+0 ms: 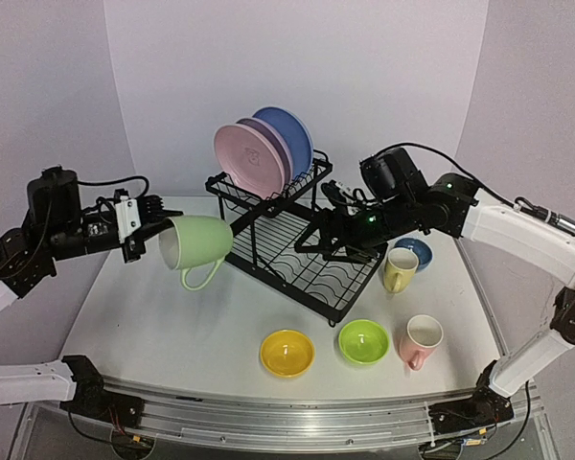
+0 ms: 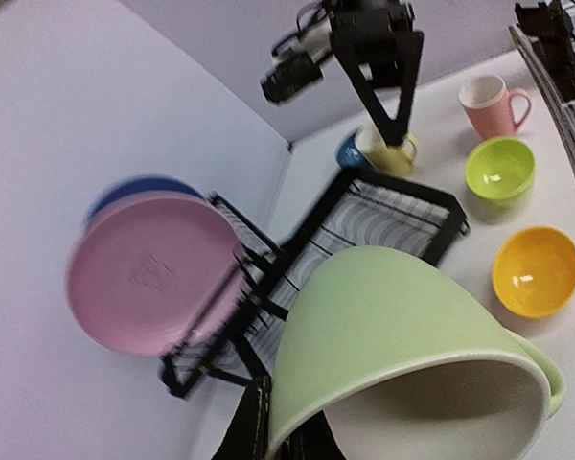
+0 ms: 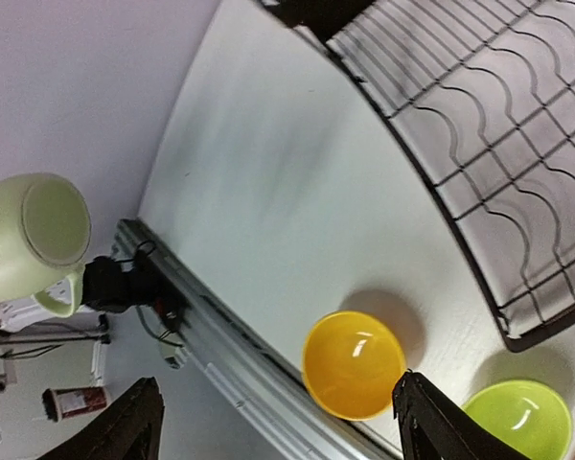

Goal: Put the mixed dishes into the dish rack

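Dish rack (image 1: 297,257) sits at the middle of the table (image 1: 163,321), turned at an angle, with its raised upper shelf at the far left end. Three plates stand on edge in that shelf: pink plate (image 1: 242,159) nearest, lavender plate (image 1: 274,142) behind it, blue plate (image 1: 292,132) at the back. Left gripper (image 1: 156,230) is clamped on the rim of the light green mug (image 1: 199,243), two black fingers (image 2: 257,422) showing at the rim in the left wrist view. The mug is held off the table, tipped on its side, mouth toward the left arm and handle hanging down; its base is high above the table, clear of the rack. Right gripper (image 3: 278,383) hovers over the rack's slotted lower tray, fingers spread wide apart with nothing between them. Other dishes rest on the table. Yellow mug (image 1: 400,270) stands upright just right of the rack, with the blue bowl (image 1: 418,250) close behind it. In front of the rack, in a row from left to right: yellow bowl (image 1: 287,352), lime bowl (image 1: 363,341), pink mug (image 1: 422,340), all mouth up.
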Available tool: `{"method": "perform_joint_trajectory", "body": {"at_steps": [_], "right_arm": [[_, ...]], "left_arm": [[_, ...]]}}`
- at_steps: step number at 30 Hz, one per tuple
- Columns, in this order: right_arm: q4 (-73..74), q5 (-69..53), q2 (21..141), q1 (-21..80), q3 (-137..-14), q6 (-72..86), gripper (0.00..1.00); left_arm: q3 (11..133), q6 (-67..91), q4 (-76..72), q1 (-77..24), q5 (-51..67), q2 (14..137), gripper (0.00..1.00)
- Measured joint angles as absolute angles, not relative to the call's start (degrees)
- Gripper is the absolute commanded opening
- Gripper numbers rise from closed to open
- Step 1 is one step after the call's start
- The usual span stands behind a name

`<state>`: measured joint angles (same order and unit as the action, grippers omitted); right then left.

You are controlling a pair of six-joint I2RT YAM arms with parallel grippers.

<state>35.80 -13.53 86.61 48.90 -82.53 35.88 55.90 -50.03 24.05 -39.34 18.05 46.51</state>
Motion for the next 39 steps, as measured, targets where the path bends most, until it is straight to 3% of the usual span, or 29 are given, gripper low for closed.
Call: {"method": "perform_joint_trajectory", "body": {"at_steps": [4,10,15,22,31,36,39], "right_arm": [[31.04,-21.38,86.38,50.34,-84.57,35.18,0.87],[14.15,-29.39,86.26,51.82,-83.63,35.65,0.85],[0.56,-30.68,86.26,52.23,-82.91,33.74,0.82],[-7.66,-31.72,87.74,52.23,-82.70,30.68,0.81],[-10.06,-35.04,94.45,52.23,-88.57,29.63,0.67],[-11.10,-36.41,94.92,52.23,-90.60,29.97,0.47],[-11.96,-37.23,95.50,52.23,-92.24,30.37,0.44]], "left_arm": [[54.81,-53.93,10.41,-39.40,19.29,45.67,0.00],[55.88,-57.22,-9.79,-39.40,18.01,55.12,0.00],[59.16,-55.58,-14.71,-39.33,17.95,60.23,0.00],[64.36,-49.80,-17.29,-39.34,20.43,60.62,0.00],[65.49,-45.09,-18.09,-39.43,24.70,60.81,0.00],[65.49,-44.44,-18.13,-39.64,25.74,60.84,0.00],[65.49,-44.11,-18.13,-39.79,25.88,60.86,0.00]]}}
